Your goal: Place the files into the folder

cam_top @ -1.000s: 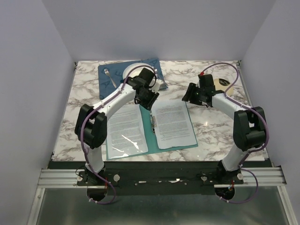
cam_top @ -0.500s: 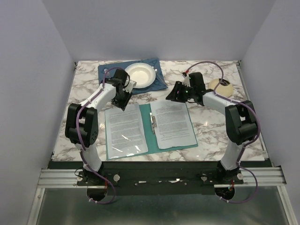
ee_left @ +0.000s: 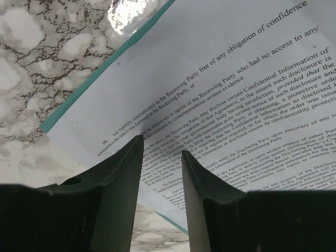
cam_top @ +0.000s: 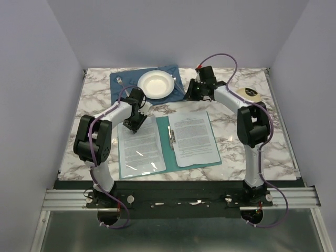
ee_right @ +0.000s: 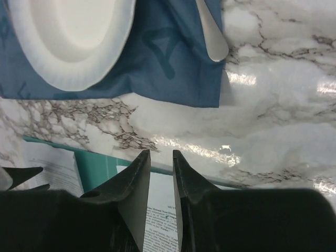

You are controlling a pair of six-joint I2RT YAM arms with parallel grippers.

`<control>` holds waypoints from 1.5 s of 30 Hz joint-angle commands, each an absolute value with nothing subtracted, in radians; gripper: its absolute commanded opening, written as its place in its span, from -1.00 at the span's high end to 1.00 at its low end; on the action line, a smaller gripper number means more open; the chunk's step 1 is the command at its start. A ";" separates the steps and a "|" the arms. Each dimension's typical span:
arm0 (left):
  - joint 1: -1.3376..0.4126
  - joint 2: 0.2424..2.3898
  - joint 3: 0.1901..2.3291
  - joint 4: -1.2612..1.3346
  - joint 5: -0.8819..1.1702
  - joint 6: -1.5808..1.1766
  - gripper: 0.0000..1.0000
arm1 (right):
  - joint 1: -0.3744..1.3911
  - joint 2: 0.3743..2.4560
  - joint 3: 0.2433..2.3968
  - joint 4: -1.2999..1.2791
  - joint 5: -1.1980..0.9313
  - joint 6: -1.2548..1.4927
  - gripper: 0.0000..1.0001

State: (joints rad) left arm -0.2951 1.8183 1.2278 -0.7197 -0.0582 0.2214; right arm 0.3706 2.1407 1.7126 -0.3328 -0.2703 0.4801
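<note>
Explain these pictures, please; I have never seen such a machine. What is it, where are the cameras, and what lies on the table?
These are two robot arms bolted at the near edge of a marble table. The wide picture looks down from above and behind them. The other two come from a camera on each wrist; the dark prongs are that arm's own fingers. An open teal folder lies on the table with printed sheets on both halves. Behind it, a blue placemat carries a white plate, a fork and a spoon. The left gripper hovers over the left sheet's corner, the right gripper over the table near the placemat. Both stand open, holding nothing.
</note>
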 commanded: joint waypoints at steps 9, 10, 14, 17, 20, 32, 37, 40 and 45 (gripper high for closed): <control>-0.328 1.832 1.189 -0.641 -0.114 0.276 0.10 | 0.471 2.278 1.894 -0.620 -0.071 0.437 0.51; -0.330 1.829 1.189 -0.641 -0.112 0.276 0.10 | 0.472 2.286 1.908 -0.630 -0.055 0.437 0.52; -0.331 1.818 1.189 -0.644 -0.114 0.278 0.10 | 0.477 2.350 2.008 -0.728 -0.026 0.439 0.56; -0.331 1.812 1.184 -0.647 -0.114 0.278 0.10 | 0.483 2.387 2.056 -0.778 -0.009 0.440 0.56; -0.331 1.806 1.177 -0.646 -0.117 0.278 0.10 | 0.485 2.393 2.054 -0.796 -0.009 0.440 0.57; -0.331 1.781 1.163 -0.641 -0.129 0.267 0.11 | 0.489 2.364 1.996 -0.815 -0.045 0.425 0.56; -0.331 1.766 1.157 -0.635 -0.129 0.265 0.13 | 0.488 2.315 1.916 -0.789 -0.052 0.434 0.59; -0.331 1.761 1.152 -0.632 -0.129 0.264 0.14 | 0.494 2.287 1.884 -0.775 -0.051 0.440 0.63; -0.331 1.756 1.143 -0.626 -0.124 0.265 0.14 | 0.495 2.273 1.845 -0.758 -0.045 0.451 0.63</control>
